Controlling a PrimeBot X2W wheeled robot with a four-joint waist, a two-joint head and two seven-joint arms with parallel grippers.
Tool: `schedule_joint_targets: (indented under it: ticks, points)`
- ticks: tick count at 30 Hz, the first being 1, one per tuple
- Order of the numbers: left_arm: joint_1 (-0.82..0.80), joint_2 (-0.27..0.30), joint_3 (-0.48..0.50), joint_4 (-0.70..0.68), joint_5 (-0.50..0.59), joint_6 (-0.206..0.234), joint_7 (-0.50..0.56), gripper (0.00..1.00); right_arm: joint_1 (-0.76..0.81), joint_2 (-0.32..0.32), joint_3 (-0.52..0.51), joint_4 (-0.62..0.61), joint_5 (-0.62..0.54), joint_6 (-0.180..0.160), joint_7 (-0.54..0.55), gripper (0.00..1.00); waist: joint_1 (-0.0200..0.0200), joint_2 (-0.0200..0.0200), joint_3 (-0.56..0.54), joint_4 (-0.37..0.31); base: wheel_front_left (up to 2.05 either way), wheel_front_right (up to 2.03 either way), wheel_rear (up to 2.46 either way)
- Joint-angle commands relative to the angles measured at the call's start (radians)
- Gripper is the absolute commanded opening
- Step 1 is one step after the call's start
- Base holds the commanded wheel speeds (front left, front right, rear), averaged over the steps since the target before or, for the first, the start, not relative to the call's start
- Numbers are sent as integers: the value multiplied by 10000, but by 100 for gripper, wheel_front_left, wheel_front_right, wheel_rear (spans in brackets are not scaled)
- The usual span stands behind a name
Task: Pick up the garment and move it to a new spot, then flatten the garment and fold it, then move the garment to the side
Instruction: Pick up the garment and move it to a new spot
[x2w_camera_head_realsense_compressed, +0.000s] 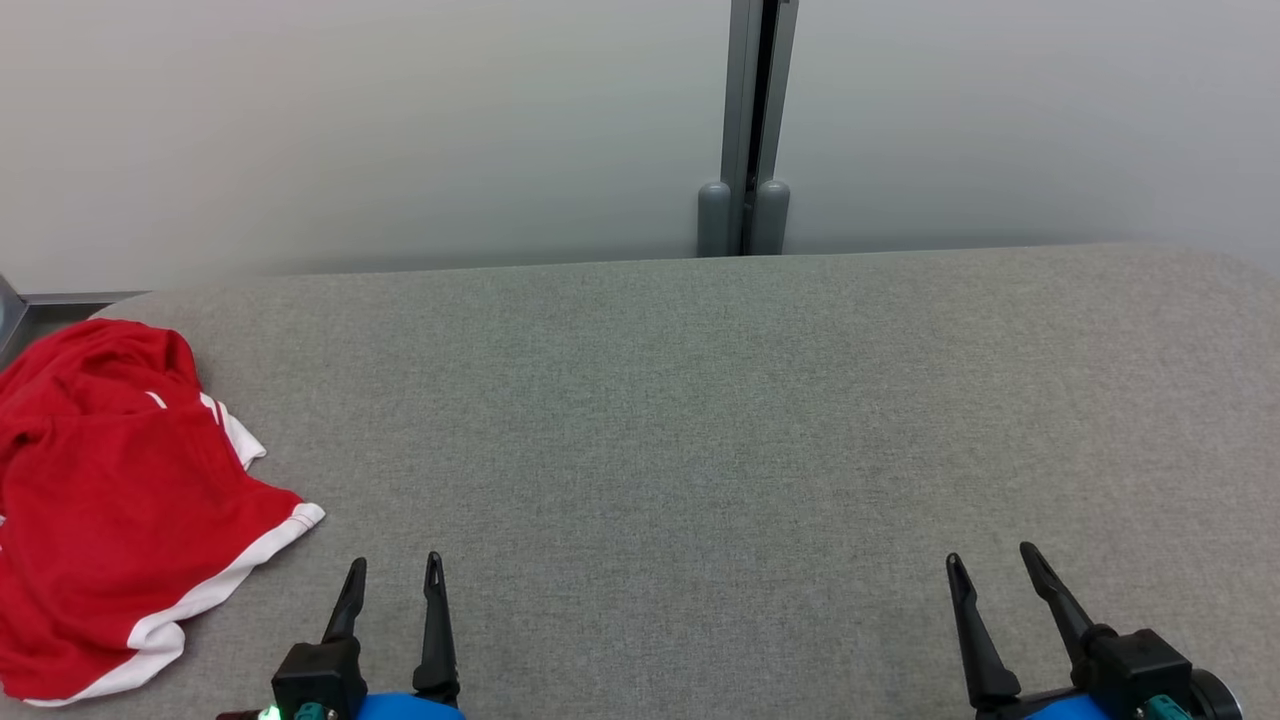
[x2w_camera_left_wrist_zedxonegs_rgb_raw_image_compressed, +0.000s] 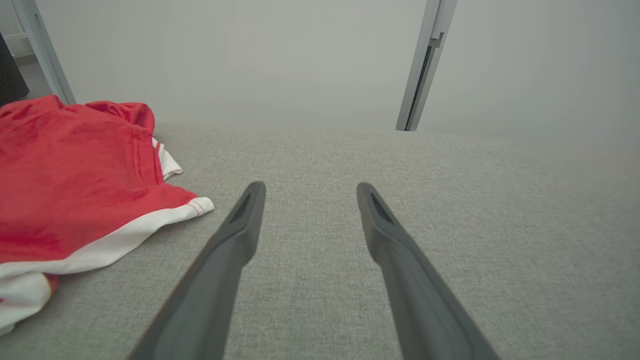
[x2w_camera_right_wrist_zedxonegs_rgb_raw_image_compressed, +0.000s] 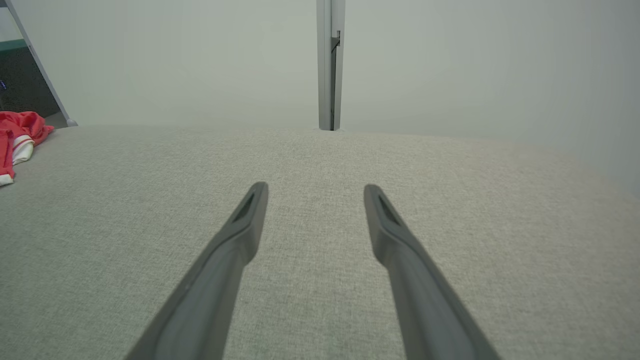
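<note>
crumpled red garment (x2w_camera_head_realsense_compressed: 110, 500) lies left of the left fingers (x2w_camera_head_realsense_compressed: 347, 600), apart.

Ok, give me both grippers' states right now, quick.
Left gripper: open, holding nothing, beside the red garment.
Right gripper: open, holding nothing, over the grey table.

Left claw (x2w_camera_head_realsense_compressed: 395, 562), right claw (x2w_camera_head_realsense_compressed: 990, 554): long black tapered fingers (x2w_camera_head_realsense_compressed: 437, 620), black bases (x2w_camera_head_realsense_compressed: 320, 672), blue wrists (x2w_camera_head_realsense_compressed: 405, 708), teal connectors (x2w_camera_head_realsense_compressed: 1160, 708).

Soft cloth garment (x2w_camera_head_realsense_compressed: 110, 500) — matt woven tabletop (x2w_camera_head_realsense_compressed: 700, 400)
</note>
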Motion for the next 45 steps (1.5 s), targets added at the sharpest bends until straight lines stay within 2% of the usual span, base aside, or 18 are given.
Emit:
schedule_joint_targets:
  ticks: [1,8,18,24,30,35,40,41,45]
  points:
    - [-132,34,-25,8,-15,14,-52,100,94,-62,-24,-5,32,4,-56,100,0,0,16,10,0,0,0]
    - [-250,50,-50,-67,27,29,-51,100,227,-56,-161,-33,83,4,-54,100,0,0,50,524,0,0,0]
    - [-273,135,46,-145,-38,115,-51,100,121,-55,-22,-60,144,3,-48,100,0,0,170,2390,0,0,0]
    - [-232,129,97,-196,-89,175,-51,100,29,-55,71,-3,84,3,-48,100,0,0,245,3244,0,0,0]
    - [-188,114,99,-209,-133,146,-51,100,-63,-55,104,21,6,3,-48,100,0,0,271,3734,0,0,0]
    - [-215,225,303,-250,-167,215,-51,100,-71,-55,188,21,-1,3,-48,100,0,0,305,3857,0,0,0]
    - [-781,940,786,-438,-129,297,-41,100,-173,-55,239,-68,-92,3,-48,100,0,0,479,3736,0,0,0]
    - [-781,940,786,-438,-129,297,-41,100,-173,-55,239,-68,-92,3,-48,100,0,0,479,3736,0,0,0]
    - [-1847,1901,1255,-737,-42,227,335,100,-278,-55,71,-129,-393,3,-48,100,0,0,732,3569,0,0,0]
